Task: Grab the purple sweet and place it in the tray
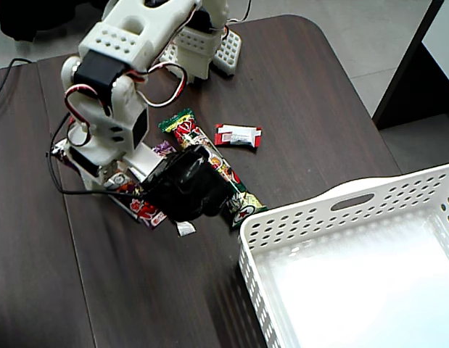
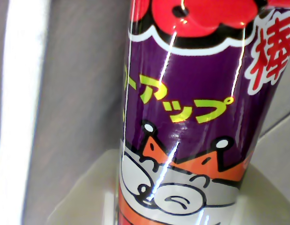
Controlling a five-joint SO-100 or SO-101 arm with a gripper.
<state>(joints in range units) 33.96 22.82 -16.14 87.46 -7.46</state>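
Observation:
The purple sweet (image 2: 191,108) is a long stick with yellow-green lettering, a red cartoon top and an orange crowned face, and it fills the wrist view. In the fixed view both its ends show from under the arm, one of them largely red. My gripper (image 1: 179,206) is down at the table right over it, and the black camera mount hides the fingertips. Pale blurred shapes (image 2: 79,197) flank the stick at the bottom of the wrist view. Whether the jaws press on the stick is unclear. The white perforated tray (image 1: 311,217) stands at the lower right.
A green-and-red stick sweet (image 1: 224,170) lies diagonally beside the gripper, its end close to the tray corner. A small red-and-white sweet (image 1: 239,135) lies further back. The arm's base (image 1: 199,43) sits at the table's back.

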